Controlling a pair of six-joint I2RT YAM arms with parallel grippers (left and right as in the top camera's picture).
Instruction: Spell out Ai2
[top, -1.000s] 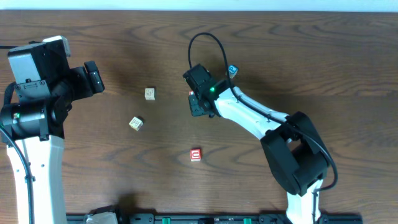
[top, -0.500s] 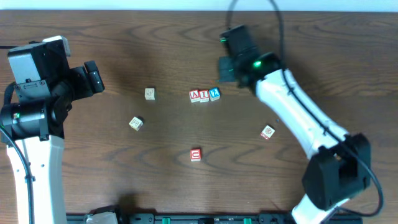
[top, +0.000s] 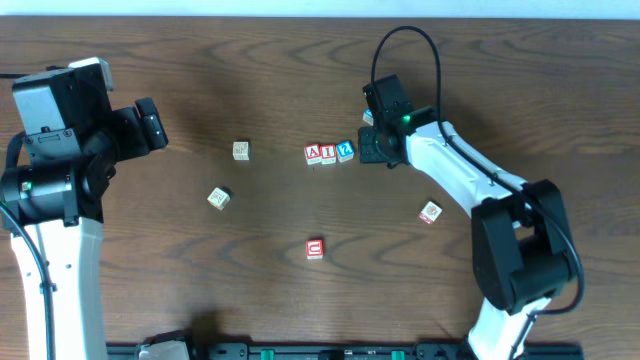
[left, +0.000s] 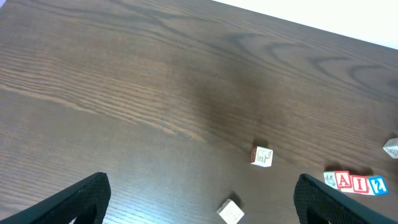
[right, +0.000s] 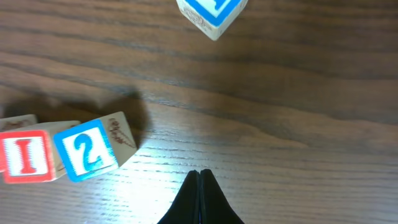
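Overhead, the dark worktop (top: 200, 60) carries everything. The left gripper (left: 202, 183) — spread wide, empty — hangs well to the left of the 2 block (top: 345, 151). The right gripper (right: 199, 179), fingers pressed together on nothing, sits just right of that block, apart from it. Overhead shows A block (top: 313, 153), I block (top: 328, 153) and 2 block touching in a row — the right wrist view catches only the I and 2 faces.

1. A second ago our right gripper (top: 370, 150) sat over the middle of the table. It then swung toward the far edge, and now it has come back down just right of the 2 block (top: 345, 151).
2. The A block (top: 313, 153), I block (top: 328, 153) and 2 block, hidden under that gripper a second ago, now lie uncovered in a row.
3. The pale block (top: 430, 212), covered by our right arm then, now shows.
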